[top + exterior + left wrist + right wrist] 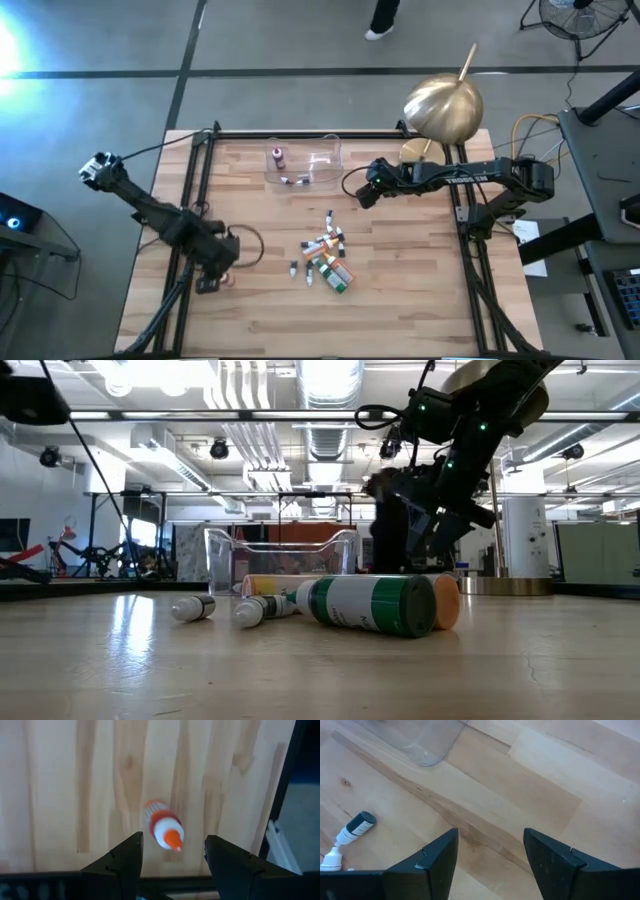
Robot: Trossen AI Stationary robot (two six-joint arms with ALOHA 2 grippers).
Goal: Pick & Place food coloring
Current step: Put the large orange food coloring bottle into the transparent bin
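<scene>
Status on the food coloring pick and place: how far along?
Early. Done: a few bottles already lie in the clear tray. In hand: nothing held; the left gripper is open above a lone red bottle, the right gripper open over bare wood beside the tray. Left: the main pile mid-table.
</scene>
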